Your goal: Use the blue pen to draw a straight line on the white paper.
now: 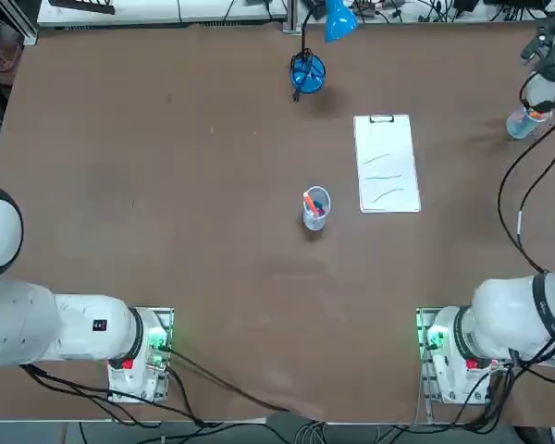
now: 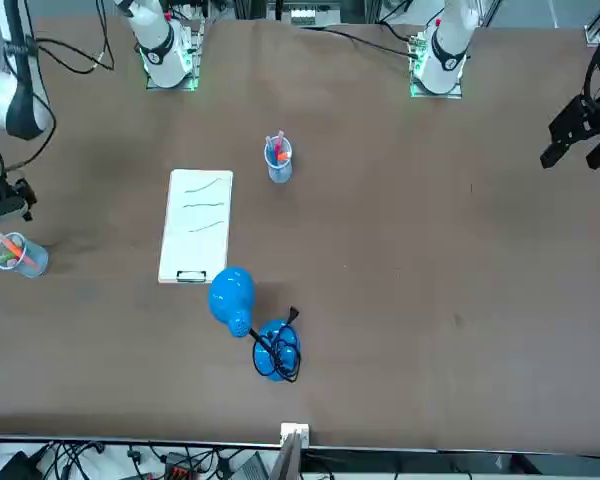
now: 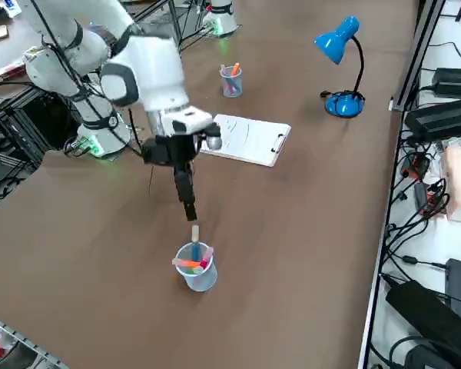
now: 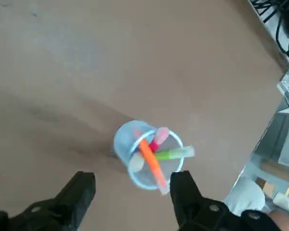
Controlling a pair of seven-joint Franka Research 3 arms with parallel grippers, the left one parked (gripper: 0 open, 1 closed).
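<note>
- Right wrist view: the right gripper (image 4: pixel 130 192) hangs above a clear plastic cup (image 4: pixel 145 161) of orange, pink and green pens, jaws apart, holding nothing.
- White clipped paper (image 1: pixel 387 164) lies right of centre on the brown bench (image 1: pixel 166 185).
- Blue pen: in the cup near the white paper.

**Four cameras around one brown tabletop**

The top view looks straight down from high overhead, arm bases along its near edge, taking in the whole tabletop (image 1: pixel 166 185). The front view faces the robot from across the table, also high and wide. Both share the white paper (image 1: pixel 387 164) and the blue desk lamp (image 2: pixel 250 325). The right side view looks down diagonally from the table's right edge, nearer in. The right wrist view hangs close above a clear cup of pens (image 4: pixel 147 161), also visible from the side.
</note>
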